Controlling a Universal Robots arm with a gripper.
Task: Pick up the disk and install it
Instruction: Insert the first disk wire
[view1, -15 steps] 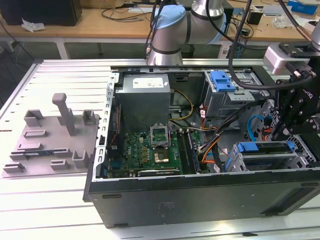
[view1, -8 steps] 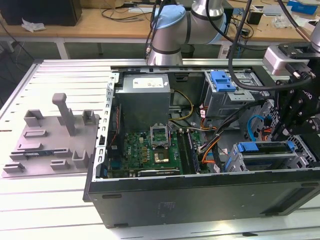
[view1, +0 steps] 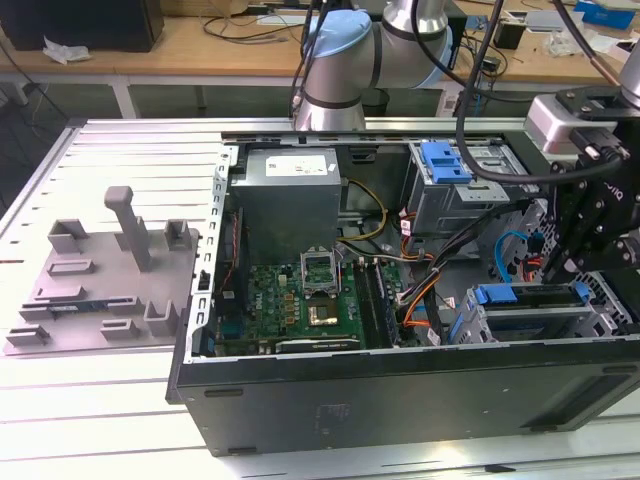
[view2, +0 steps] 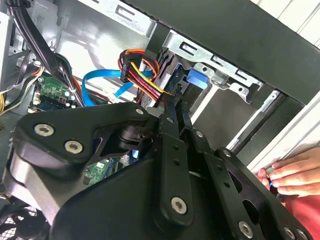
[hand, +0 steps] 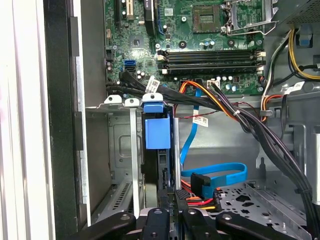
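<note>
The disk (view1: 530, 297), edged by its blue frame, sits in the lower drive cage (view1: 520, 325) at the exterior view's right end of the open computer case. My gripper (view1: 572, 272) hangs straight over the disk's right end. In the first wrist view the disk (hand: 156, 132) stands edge-on in its slot, blue tab at the far end, and my gripper (hand: 175, 212) is in line with its near end. The fingers (view2: 167, 112) lie close together, tips at the disk (view2: 196, 79); whether they pinch any part of it is hidden.
A bright blue bracket (view1: 445, 160) lies on the upper cage. Motherboard (view1: 310, 300), power supply (view1: 290, 190) and cable bundles (hand: 235, 112) crowd the case. A blue data cable (hand: 220, 175) loops beside the slot. A grey fixture (view1: 110, 270) stands outside, left. A person's hand (view2: 290, 172) rests by the case.
</note>
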